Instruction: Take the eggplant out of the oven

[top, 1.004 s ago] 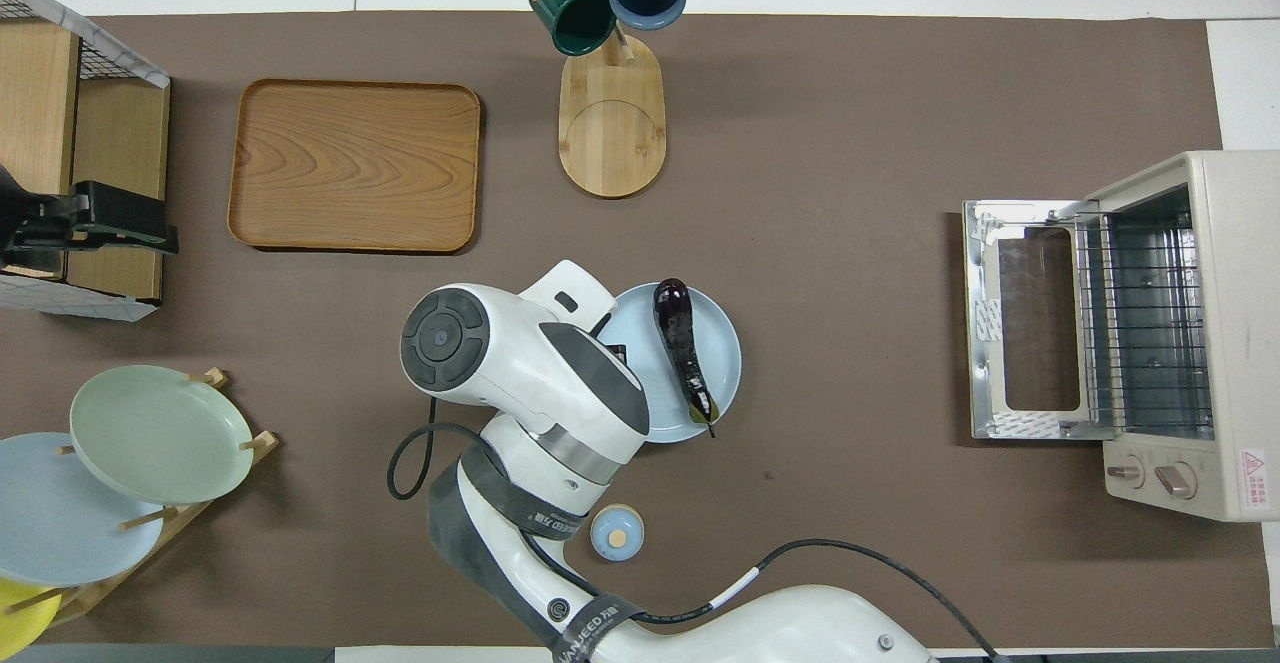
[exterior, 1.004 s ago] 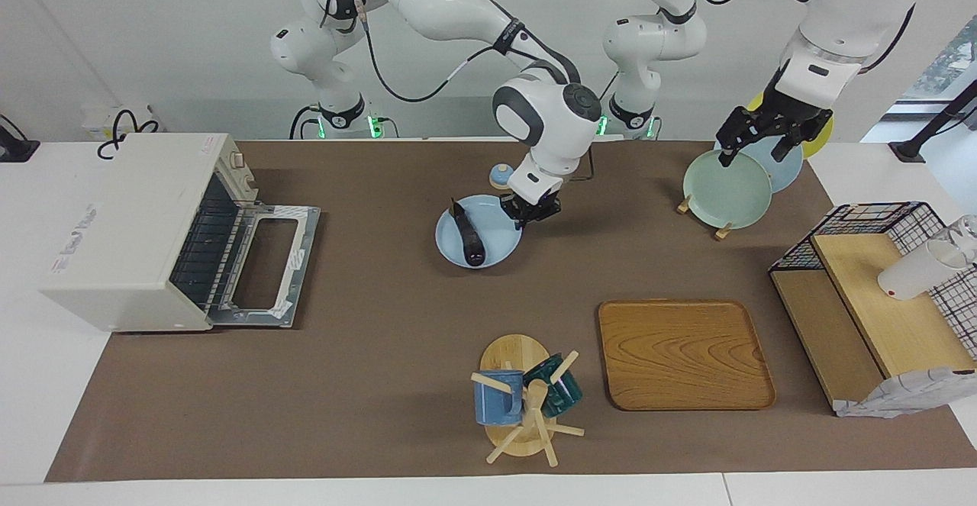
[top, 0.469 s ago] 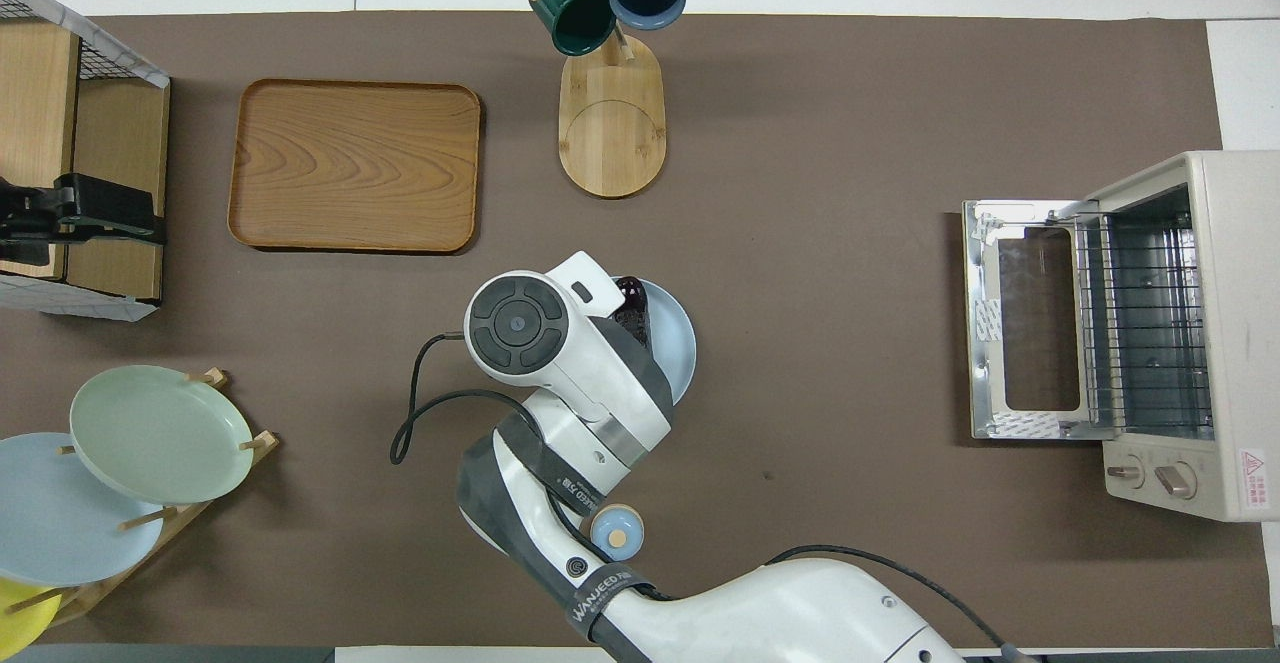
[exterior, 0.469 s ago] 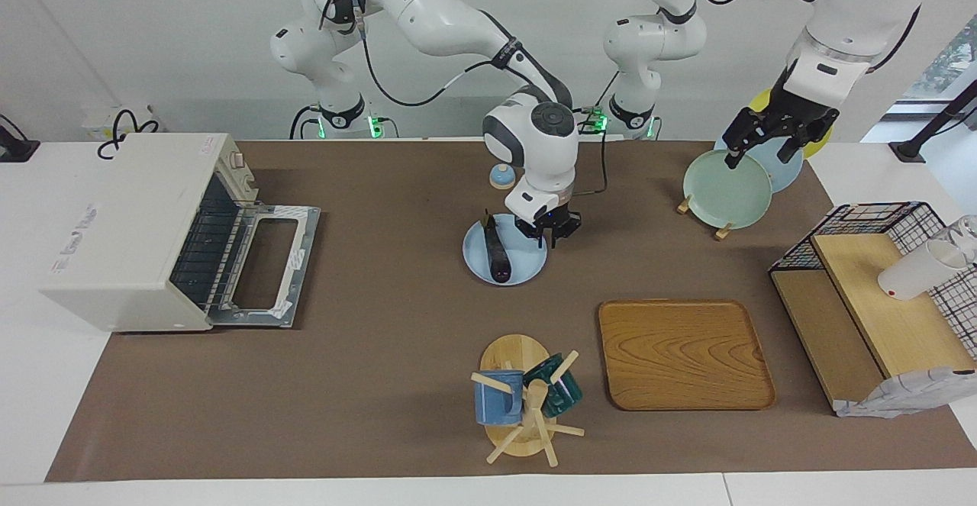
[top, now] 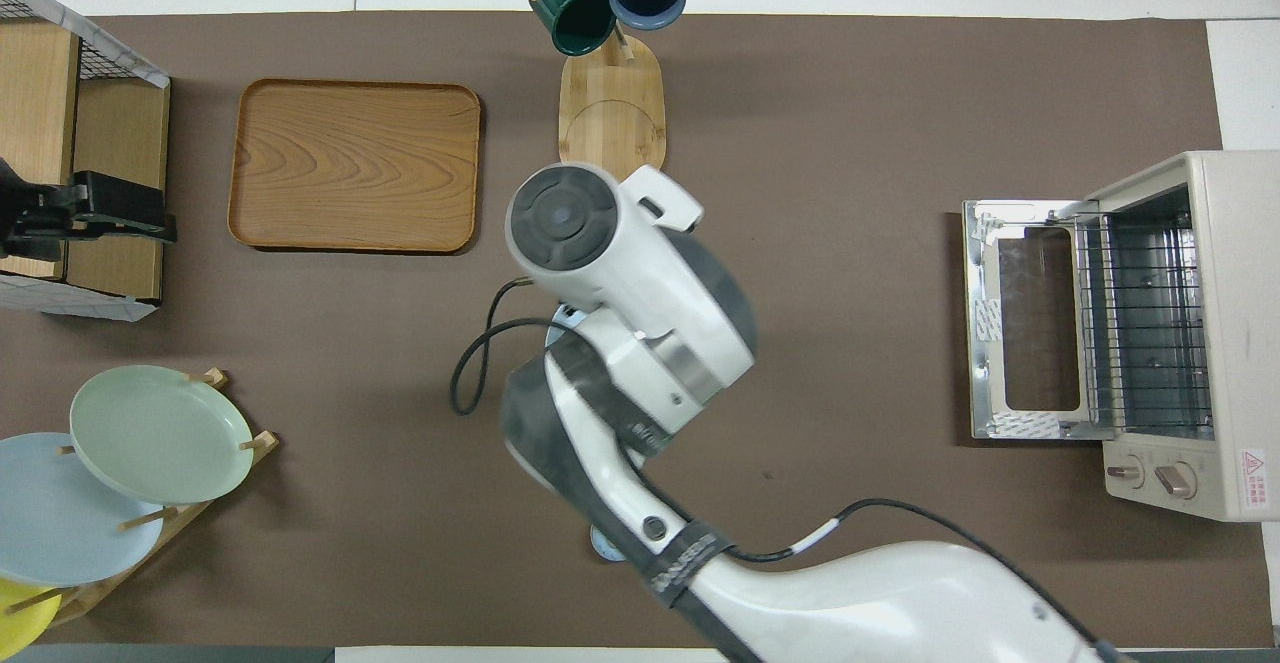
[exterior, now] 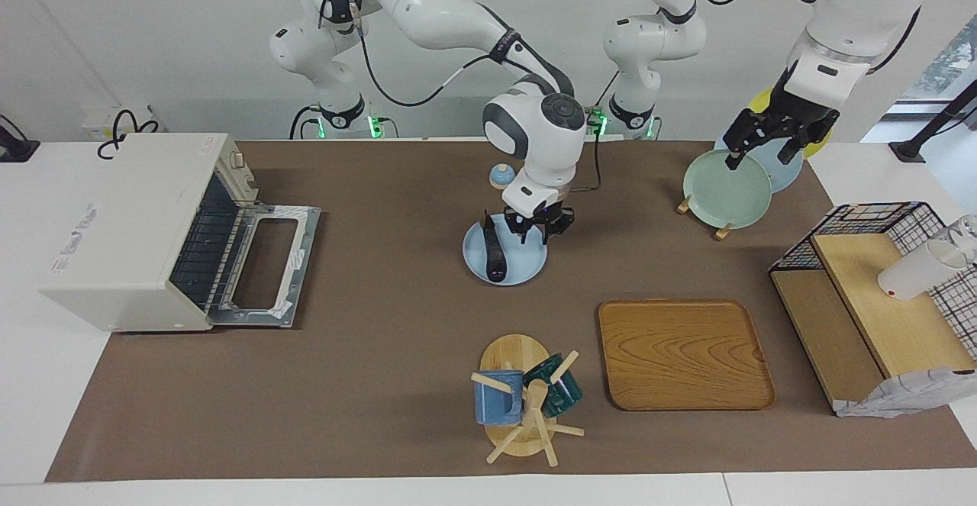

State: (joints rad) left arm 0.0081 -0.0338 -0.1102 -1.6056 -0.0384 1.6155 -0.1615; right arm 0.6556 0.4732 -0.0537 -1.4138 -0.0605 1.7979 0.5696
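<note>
The eggplant [exterior: 493,255], dark and slender, lies on a light blue plate [exterior: 523,268] in the middle of the table, outside the oven. The off-white oven [exterior: 130,223] stands at the right arm's end of the table with its door [exterior: 267,265] dropped open; its wire rack looks bare in the overhead view [top: 1150,323]. My right gripper [exterior: 539,237] is open and empty, just above the plate's rim nearest the robots, beside the eggplant. In the overhead view my right arm hides the plate and the eggplant. My left gripper [exterior: 756,147] is open, near the plate rack, and waits.
A mug tree [exterior: 523,403] with a blue and a teal mug and a wooden tray [exterior: 685,353] lie farther from the robots than the plate. A plate rack [exterior: 725,185], a wire basket shelf [exterior: 878,292] and a small blue lidded pot [exterior: 500,176] are also here.
The plate with the eggplant slid toward the left arm's end of the table, then stopped. My right gripper has since risen slightly over its rim. The left gripper barely moved.
</note>
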